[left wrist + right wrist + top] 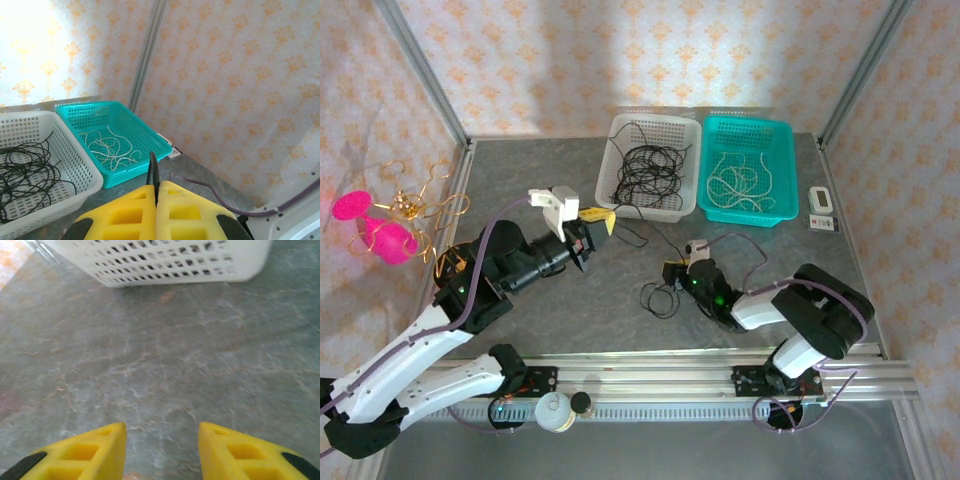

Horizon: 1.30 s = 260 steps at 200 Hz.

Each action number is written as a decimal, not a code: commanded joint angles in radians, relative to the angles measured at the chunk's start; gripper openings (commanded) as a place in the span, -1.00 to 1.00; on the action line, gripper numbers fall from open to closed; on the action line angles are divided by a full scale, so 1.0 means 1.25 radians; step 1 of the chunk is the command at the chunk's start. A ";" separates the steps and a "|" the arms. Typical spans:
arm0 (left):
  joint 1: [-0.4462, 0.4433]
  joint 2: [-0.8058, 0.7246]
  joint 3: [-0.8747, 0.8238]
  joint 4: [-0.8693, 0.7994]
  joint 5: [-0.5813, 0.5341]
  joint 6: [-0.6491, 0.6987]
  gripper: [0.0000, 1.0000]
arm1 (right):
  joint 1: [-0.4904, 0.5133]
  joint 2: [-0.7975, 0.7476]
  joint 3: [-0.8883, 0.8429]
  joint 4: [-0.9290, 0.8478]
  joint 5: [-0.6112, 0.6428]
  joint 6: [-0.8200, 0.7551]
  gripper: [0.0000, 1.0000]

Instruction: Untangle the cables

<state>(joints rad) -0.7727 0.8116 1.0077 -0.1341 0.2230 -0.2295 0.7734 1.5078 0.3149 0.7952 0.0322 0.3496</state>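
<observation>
Top external, black cable (660, 298) loosely looped (thin), possibly knotted

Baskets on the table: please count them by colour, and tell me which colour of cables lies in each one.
White basket: 1, holding black cables
Teal basket: 1, holding white cables
Total: 2 baskets
</observation>
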 commanded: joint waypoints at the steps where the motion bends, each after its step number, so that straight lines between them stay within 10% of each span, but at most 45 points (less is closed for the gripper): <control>1: -0.004 0.004 0.043 -0.032 -0.039 0.030 -1.00 | -0.004 -0.089 0.003 -0.048 0.073 -0.041 -0.11; 33: -0.004 0.023 0.100 -0.084 -0.075 0.052 -1.00 | -0.023 -0.188 0.025 -0.121 0.077 -0.113 -0.26; 70: -0.004 0.050 0.173 -0.115 -0.090 0.069 -1.00 | -0.045 -0.244 0.035 -0.171 0.058 -0.151 0.08; 175: -0.004 0.178 0.485 -0.154 -0.063 0.112 -1.00 | -0.119 -0.027 -0.035 -0.036 0.002 -0.025 0.12; 260: -0.004 0.195 0.445 -0.143 -0.084 0.110 -1.00 | -0.128 -0.383 0.056 -0.240 -0.085 -0.070 0.24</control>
<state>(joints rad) -0.7727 1.0630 1.5837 -0.3256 0.1261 -0.1032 0.6231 1.1484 0.3416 0.5629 0.0010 0.2836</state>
